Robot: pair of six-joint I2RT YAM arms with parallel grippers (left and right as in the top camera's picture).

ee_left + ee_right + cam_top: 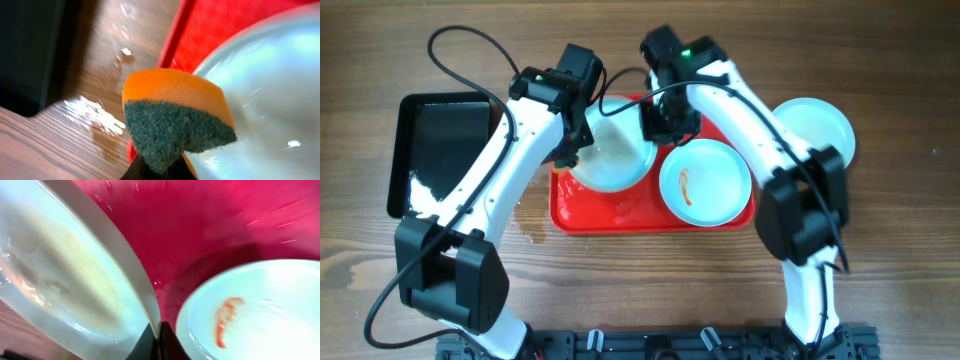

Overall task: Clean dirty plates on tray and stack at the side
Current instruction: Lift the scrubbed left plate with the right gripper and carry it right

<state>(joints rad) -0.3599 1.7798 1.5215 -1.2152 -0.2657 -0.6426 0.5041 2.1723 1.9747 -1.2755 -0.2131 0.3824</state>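
Straight to the right pincer: pressed together on the thin rim of a round pale mint-white shallow plate, pinching it right at the edge. Holds that gripped plate tipped up, by the look of the wrist view, with a cloudy wet film across its bowl and bright glints near the rim. Over to the left pincer, mostly out of shot at the bottom of its own camera: clamped on an orange foam sponge with a dark green scouring face, green side toward the lens. Hangs that sponge at the left rim of the gripped plate; touching or just clear, cannot tell. Underneath both, the large red rectangular plastic tray, raised rim and rounded corners, with the gripped plate held above its left end. Just beside it to the right, flat in the tray, a second mint-white plate with an orange-red smear at the centre, a strip of red showing between the two in the right wrist view. Further right, off the tray on the wooden counter, a third matching plate, partly hidden behind the right arm. Far left, a glossy black rectangular tray, and between it and the red one, puddles of water shining on the wood.
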